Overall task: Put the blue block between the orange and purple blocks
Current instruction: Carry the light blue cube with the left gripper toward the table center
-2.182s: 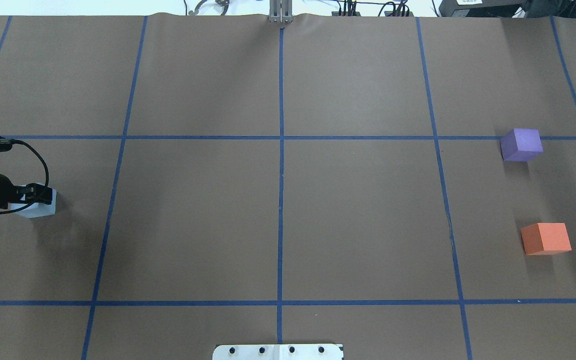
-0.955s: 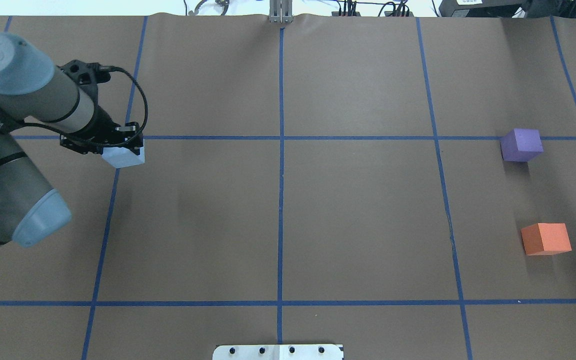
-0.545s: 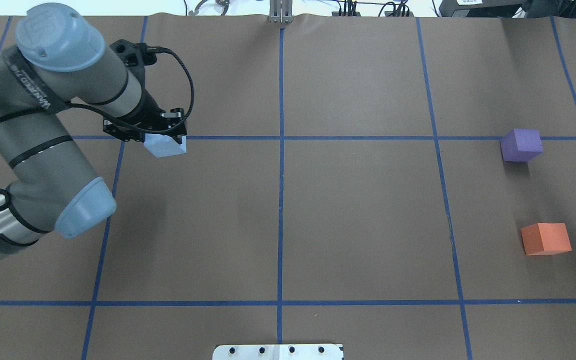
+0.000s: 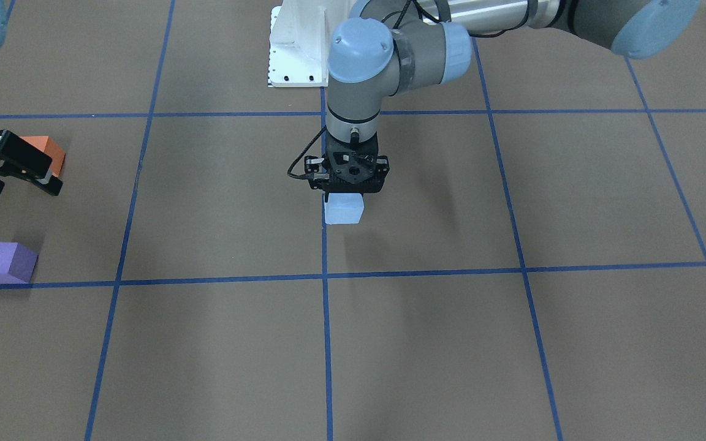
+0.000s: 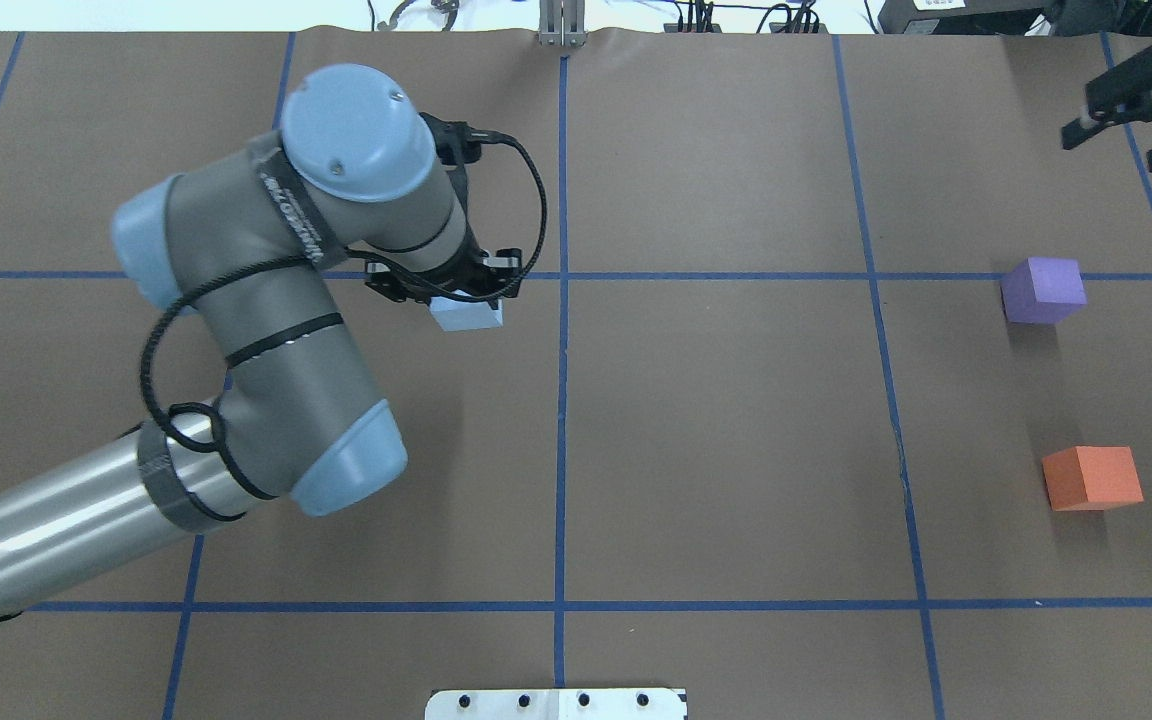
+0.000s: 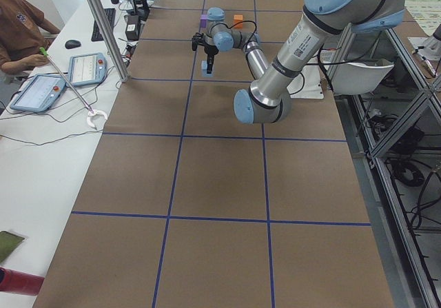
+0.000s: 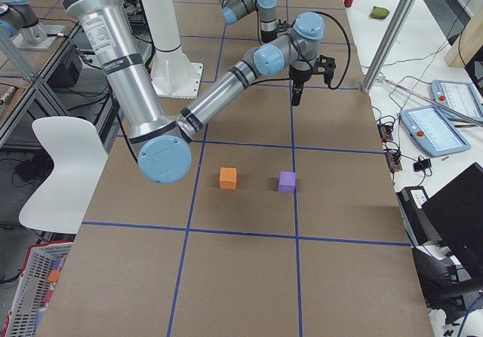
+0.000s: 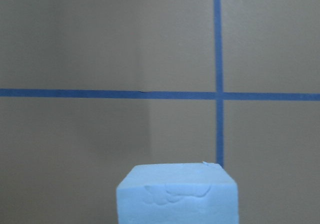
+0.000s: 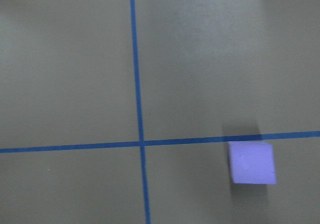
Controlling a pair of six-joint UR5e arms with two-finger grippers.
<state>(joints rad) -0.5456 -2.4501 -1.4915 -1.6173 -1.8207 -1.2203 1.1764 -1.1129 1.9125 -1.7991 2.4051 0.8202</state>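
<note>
First, nearest the robot, a white base plate (image 5: 556, 703) lies at the edge of the brown table (image 5: 736, 480), on the centre tape line (image 5: 561, 450). Farther out on the robot's right rests the orange block (image 5: 1093, 478). Beyond it, with a strip of bare paper between them, the purple block (image 5: 1042, 290) sits against a cross line of tape.

At about that same depth but well apart, the left arm (image 5: 266, 330) bends across the left half of the table. The left gripper (image 4: 345, 193) points straight down and is clamped on the blue block (image 5: 468, 316). The block hangs above the table just to the robot's left of the centre line, and its shadow falls on the paper beneath it.

Farthest out, the right gripper (image 5: 1111, 150) hangs beyond the purple block near the far right corner, with its fingers spread wide and nothing between them. Its height over the table is hard to judge, though it looks well up. In the front-facing view it covers part of the orange block.

The left gripper hides part of the blue block from overhead, so only the block's outer faces show there. The left wrist camera catches just the top of the block, cut off by the frame, and no fingers. The right wrist camera shows the purple block beside a tape crossing, slightly blurred.
</note>
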